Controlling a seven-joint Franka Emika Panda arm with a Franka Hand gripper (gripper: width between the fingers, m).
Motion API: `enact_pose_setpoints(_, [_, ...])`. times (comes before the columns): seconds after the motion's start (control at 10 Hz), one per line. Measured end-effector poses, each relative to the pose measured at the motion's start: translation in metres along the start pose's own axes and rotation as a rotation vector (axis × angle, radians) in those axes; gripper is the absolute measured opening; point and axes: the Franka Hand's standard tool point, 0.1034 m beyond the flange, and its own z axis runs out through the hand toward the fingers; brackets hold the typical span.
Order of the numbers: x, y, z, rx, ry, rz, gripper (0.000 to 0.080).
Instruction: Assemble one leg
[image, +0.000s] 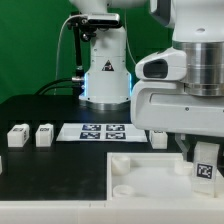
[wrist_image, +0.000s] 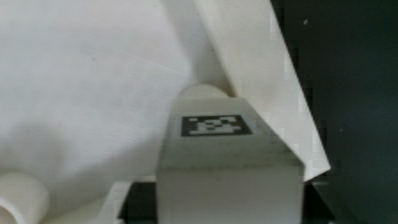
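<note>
My gripper (image: 203, 158) is shut on a leg (image: 205, 170), a small white block with a black-and-white tag facing the camera. It holds the leg upright over the corner of the large white tray-like part (image: 140, 172) at the exterior view's right. In the wrist view the leg (wrist_image: 217, 128) stands between the dark fingers (wrist_image: 139, 200), with my gripper (wrist_image: 221, 202) closed on its sides. The tray's surface (wrist_image: 89, 90) and raised rim lie under it. A round socket edge (wrist_image: 18, 196) shows near the leg. I cannot tell whether the leg touches the tray.
Two loose legs (image: 17, 136) (image: 44, 134) lie at the exterior view's left on the black table. A third leg (image: 158, 137) lies behind the tray. The marker board (image: 100, 131) lies flat in the middle, in front of the robot base (image: 105, 75).
</note>
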Motion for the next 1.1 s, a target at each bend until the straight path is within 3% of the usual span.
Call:
enact_pose_setpoints(0.2, [0.0025,0.0043,0.0015,0.035,-0.008,0.428,0.0294])
enact_pose_setpoints(0.7, [-0.0015,0.0021,0.0019,0.035,-0.010,1.077,0.0294])
enact_pose_setpoints(0.8, [-0.0017,0.0019,0.0021,0.035,-0.011,1.085,0.0372])
enact_pose_setpoints(0.9, [-0.0019,0.0018,0.0025,0.034,-0.010,1.055,0.0372])
enact_pose_setpoints(1.0, [-0.0021,0.0016,0.0026,0.034,-0.010,1.024,0.0517])
enact_pose_setpoints(1.1, [-0.0025,0.0010,0.0027,0.034,-0.010,1.011,0.0608])
